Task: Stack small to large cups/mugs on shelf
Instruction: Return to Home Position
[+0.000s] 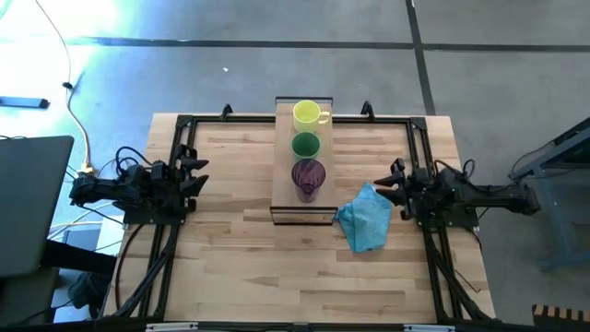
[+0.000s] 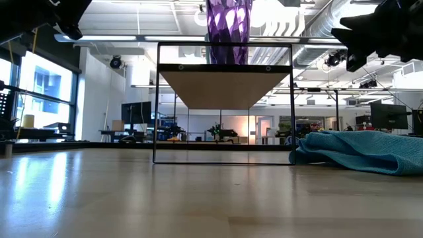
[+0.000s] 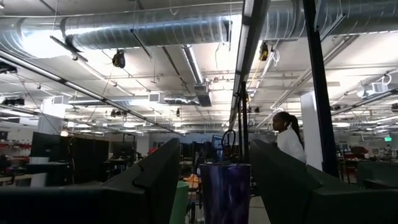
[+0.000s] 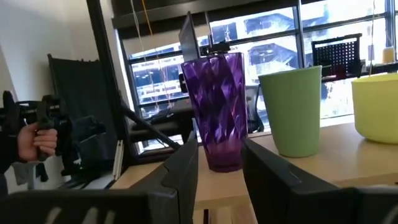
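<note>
- So, slatted light-wood tabletop point(image 1: 240, 267): carries the whole setup. Main risk is a jolt from either arm while parking, which would shake everything on it.
- long light-wood shelf board with dark edge point(image 1: 284, 189): raised like a low bench, mid-table. Looks likely to wobble if knocked, taking all three vessels along.
- crumpled blue cloth point(image 1: 366, 219): lying just beside the shelf's near right corner, close under the right gripper. Could snag on a low retreat and drag against the shelf.
- right gripper point(image 1: 387, 189): at the table's right side, fingers parted, holding nothing, pointed at the shelf. Nearest to cloth and tumbler, so needs a lifted, straight pull-back.
- left gripper point(image 1: 196, 173): at the left side, well apart from the shelf, fingers parted, empty. Low risk.
- tall translucent purple faceted tumbler point(image 1: 308, 177): upright at the shelf's near end. Tallest of the three, probably first to fall on any bump.
- yellow mug with handle point(image 1: 307, 114): upright at the far end, handle toward the right arm's side. Squat, unlikely to tip.
- small green cup point(image 1: 306, 145): upright between the other two, just beside both. Could go over domino-style if the tumbler falls inward.
</note>
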